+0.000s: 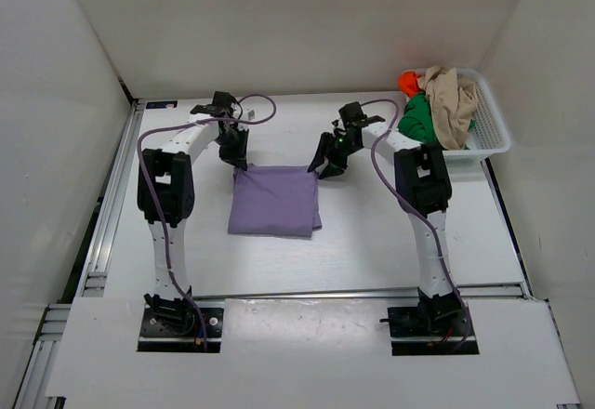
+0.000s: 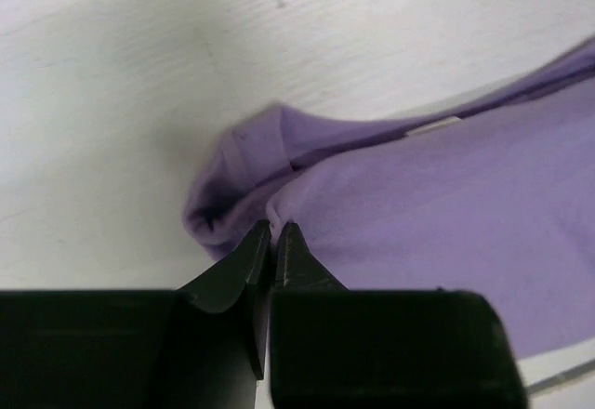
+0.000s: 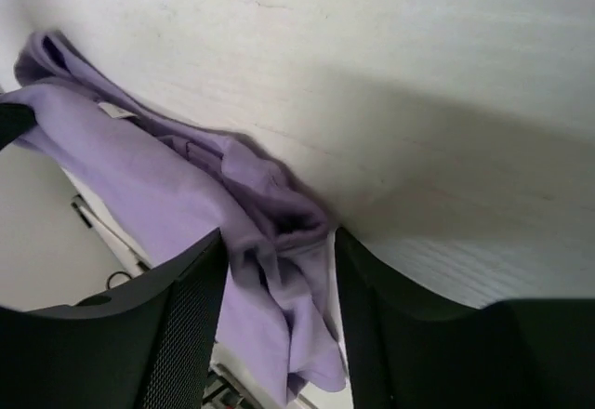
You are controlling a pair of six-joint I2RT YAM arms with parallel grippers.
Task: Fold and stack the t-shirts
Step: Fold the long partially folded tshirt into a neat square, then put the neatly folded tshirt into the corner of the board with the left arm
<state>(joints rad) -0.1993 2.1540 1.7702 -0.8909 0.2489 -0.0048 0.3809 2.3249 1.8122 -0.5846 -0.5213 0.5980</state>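
Observation:
The lilac purple t-shirt (image 1: 275,201) lies folded in a rough square on the table between the arms. My left gripper (image 1: 232,160) is at its far left corner, shut on a pinch of the purple cloth (image 2: 390,195). My right gripper (image 1: 324,165) is open at the far right corner, its fingers either side of the bunched cloth (image 3: 279,242). The beige tan t-shirt (image 1: 451,102), the bright green one (image 1: 416,119) and the orange-red one (image 1: 408,81) are heaped in the white basket.
The white mesh basket (image 1: 497,135) stands at the far right of the table. White walls close in the back and both sides. A metal rail (image 1: 107,214) runs along the table's left edge.

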